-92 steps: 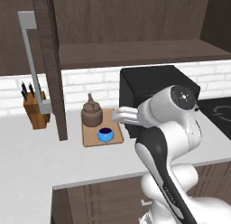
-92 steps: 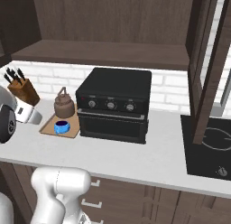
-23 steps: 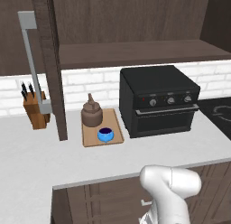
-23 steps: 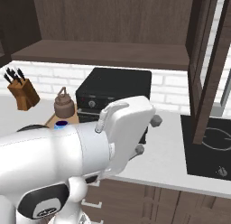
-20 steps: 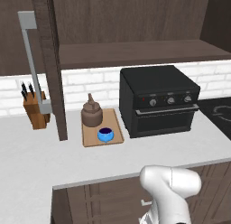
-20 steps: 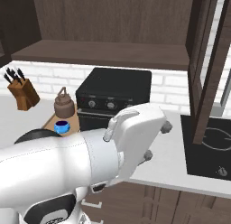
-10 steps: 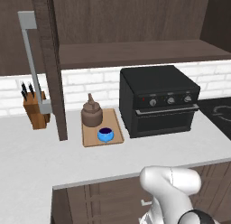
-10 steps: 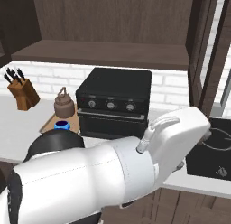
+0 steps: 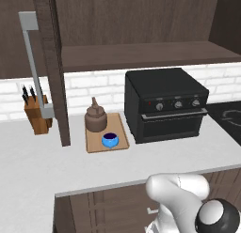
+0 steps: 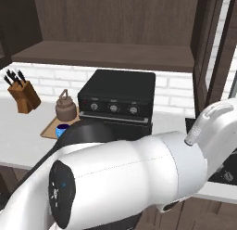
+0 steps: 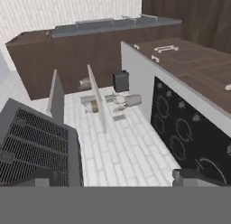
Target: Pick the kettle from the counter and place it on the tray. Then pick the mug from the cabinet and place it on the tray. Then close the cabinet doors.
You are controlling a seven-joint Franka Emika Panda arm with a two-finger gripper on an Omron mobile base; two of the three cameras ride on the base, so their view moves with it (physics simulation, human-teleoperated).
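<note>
The dark-brown kettle [image 9: 96, 120] stands on the back half of the light-wood tray [image 9: 119, 130], and the blue mug [image 9: 109, 140] sits on the tray just in front of it. From the right base view the kettle [image 10: 65, 109] and the tray [image 10: 49, 129] show left of the oven, with the mug [image 10: 61, 130] half hidden by my arm. The cabinet [image 9: 141, 56] shelf is bare, and both cabinet doors hang open, one at the left [image 9: 52, 72] and one at the right [image 10: 215, 53]. My gripper [image 11: 116, 178] is open, with nothing between its fingertips [image 11: 43, 176], and faces away from the tray.
A black oven [image 9: 164, 105] stands on the counter [image 9: 70, 166] right of the tray, a knife block [image 9: 36, 112] to the left. The left door's grey bar handle [image 9: 36, 67] juts over the counter. A black cooktop [image 11: 189, 137] lies by the hand. My arm [image 10: 139, 178] covers the right view's foreground.
My arm has swung further right across the right base view. Kettle, mug, tray and left door have not moved, but the right door has swung, and the gripper has stayed open.
</note>
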